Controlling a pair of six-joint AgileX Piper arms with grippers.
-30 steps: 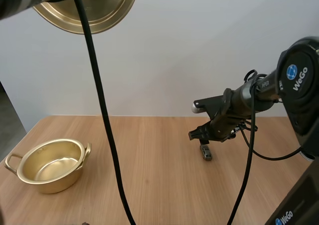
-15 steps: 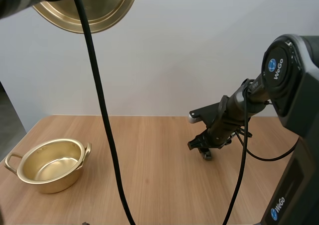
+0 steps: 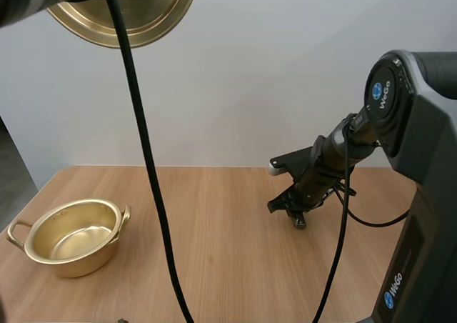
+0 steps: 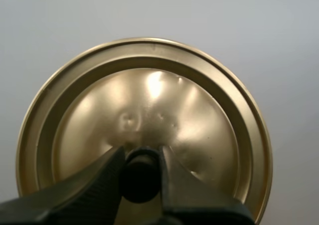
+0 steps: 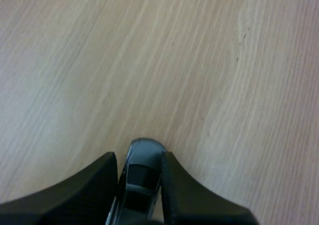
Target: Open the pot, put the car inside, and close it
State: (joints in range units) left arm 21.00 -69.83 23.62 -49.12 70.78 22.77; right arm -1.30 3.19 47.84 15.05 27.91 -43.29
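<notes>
Left hand (image 4: 141,158) is clamped on the knob (image 4: 141,179) of the lid (image 4: 149,85), which is held high, well clear of the tabletop (image 3: 214,259). The pot (image 3: 71,237) stands open near the tabletop's left edge. Right hand (image 5: 139,172) pinches the car (image 5: 144,155) by its sides. The car rests on the tabletop, well apart from the pot, with open wood between them.

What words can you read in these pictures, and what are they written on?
"WeGo", beside a blue round logo on the right arm's upper joint.
"WeGo", on the same arm's lower casing.
Stamped mark on the lid, near its knob: too blurred to read.
</notes>
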